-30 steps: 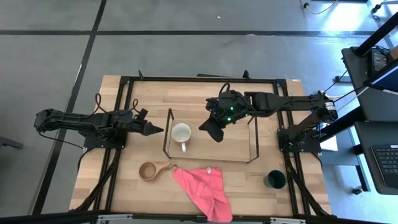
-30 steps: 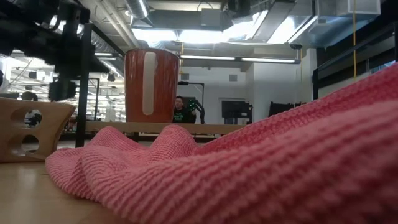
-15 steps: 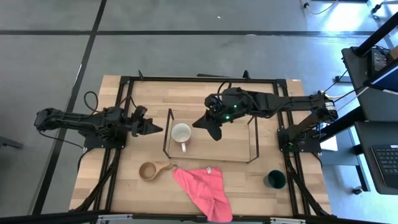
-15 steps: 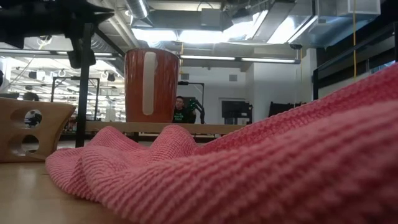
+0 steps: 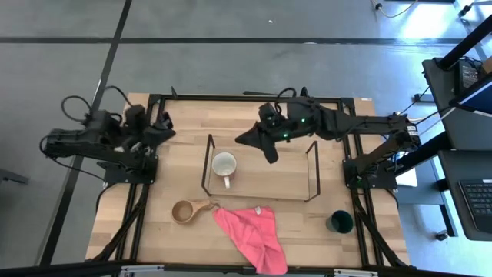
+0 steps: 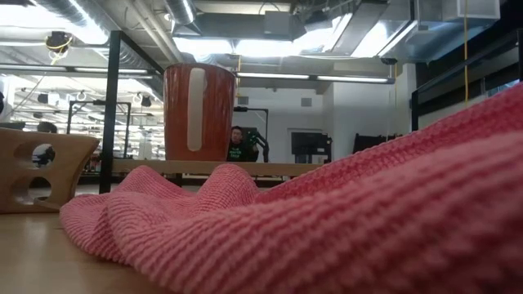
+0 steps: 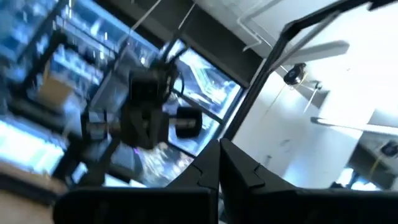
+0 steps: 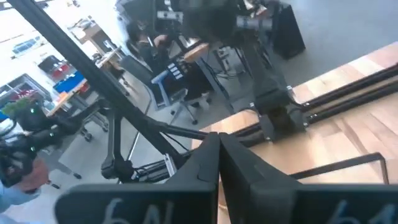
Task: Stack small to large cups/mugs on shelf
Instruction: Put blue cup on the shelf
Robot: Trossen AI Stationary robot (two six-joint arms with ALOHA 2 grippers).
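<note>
The reddish mug, white inside, stands upright on the black rod shelf near its left end; the low view shows the mug above the pink cloth. The tan wooden cup rests on the table in front of the shelf. The dark green cup stands at the near right. My left gripper is shut and empty, drawn back at the table's left and pointing upward. My right gripper is shut and empty, and hovers over the shelf's far edge.
A pink cloth lies near the front edge, next to the wooden cup's handle, and fills most of the low view. A large black frame edges the table. Bare wood lies on the shelf to the mug's right.
My left gripper has pulled back from the shelf toward the table's left edge, risen and tipped upward. My right gripper has risen slightly, tipped up toward level and shifted toward the far edge. The mug has stayed in place on the shelf.
</note>
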